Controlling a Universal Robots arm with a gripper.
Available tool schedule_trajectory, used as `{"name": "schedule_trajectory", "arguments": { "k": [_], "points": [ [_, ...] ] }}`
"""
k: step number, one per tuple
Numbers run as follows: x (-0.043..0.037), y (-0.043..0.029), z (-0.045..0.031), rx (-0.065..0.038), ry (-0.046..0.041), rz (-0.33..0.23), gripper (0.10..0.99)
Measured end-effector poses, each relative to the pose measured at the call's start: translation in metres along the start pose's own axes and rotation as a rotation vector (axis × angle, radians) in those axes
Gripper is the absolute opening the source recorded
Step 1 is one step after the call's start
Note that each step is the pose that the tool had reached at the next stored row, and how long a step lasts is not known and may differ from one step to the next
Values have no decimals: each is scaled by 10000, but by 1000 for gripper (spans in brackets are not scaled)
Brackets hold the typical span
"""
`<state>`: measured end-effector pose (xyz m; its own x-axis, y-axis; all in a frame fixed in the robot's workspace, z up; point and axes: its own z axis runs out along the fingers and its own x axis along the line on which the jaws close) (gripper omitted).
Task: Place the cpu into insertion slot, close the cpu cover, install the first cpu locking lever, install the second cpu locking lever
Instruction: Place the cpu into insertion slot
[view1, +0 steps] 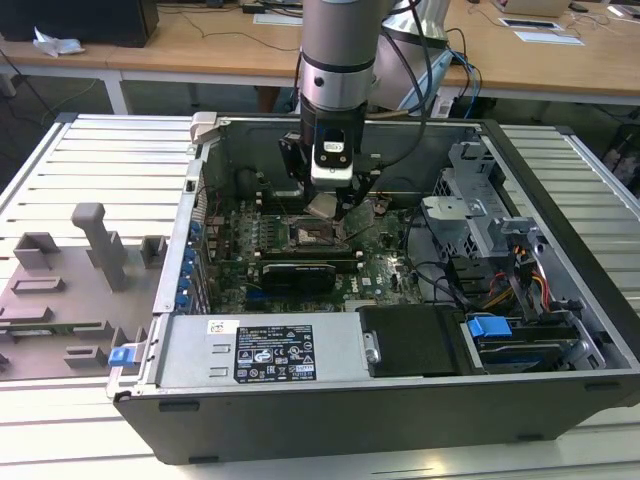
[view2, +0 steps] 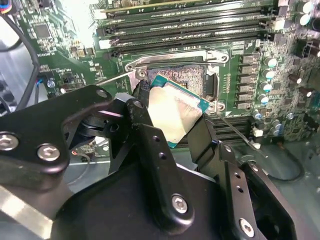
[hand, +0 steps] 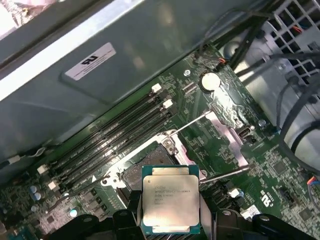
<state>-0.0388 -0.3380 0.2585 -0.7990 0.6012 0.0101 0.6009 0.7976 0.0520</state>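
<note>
1. In the exterior view, we see an open computer case (view1: 350, 420) lying on a slatted metal bench (view1: 100, 150). A grey plastic fixture (view1: 95, 245) stands on the bench at the exterior view's left. The arm reaches down into the case. Cables and a drive cage (view1: 480, 215) crowd the exterior view's right, and a power supply (view1: 270, 350) lies along the near edge. The pincer (view1: 330, 208) grips the cpu (view1: 322, 207), which is tilted just above the insertion slot (view1: 305, 237).
2. In the second wrist view, we see black fingers (view2: 141, 107) clamped on two opposite edges of the cpu (view2: 172, 112). It has a dull silver top with a green rim, and it slants over the insertion slot (view2: 187, 75), hiding part of it. Long memory slots (view2: 185, 25) run beyond it, and a thin wire lever (view2: 240, 132) juts out just beside one finger.
3. In the first wrist view, the cpu (hand: 171, 200) faces us flat with its printed top showing, where the exterior view gives it as a small tilted plate. The slot's dark bed (hand: 142, 172) lies bare beyond it. A silvery plate, as best we can tell the cpu cover (hand: 227, 137), is folded back beside the slot, with a lever on either side of it. A coin battery (hand: 210, 80) sits near.
</note>
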Motion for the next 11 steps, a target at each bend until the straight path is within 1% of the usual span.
{"name": "schedule_trajectory", "arguments": {
  "k": [3, 4, 5, 6, 8, 11],
  "points": [
    [0, 0, 1, 46, -72, 618, 541],
    [0, 0, 1, 87, -115, 821, 541],
    [0, 0, 2, 155, -183, 1027, 541],
    [0, 0, 2, 199, -226, 1156, 541],
    [0, 0, 3, 242, -277, 1525, 541],
    [0, 0, 4, 247, -294, 1825, 541]
  ]
}}
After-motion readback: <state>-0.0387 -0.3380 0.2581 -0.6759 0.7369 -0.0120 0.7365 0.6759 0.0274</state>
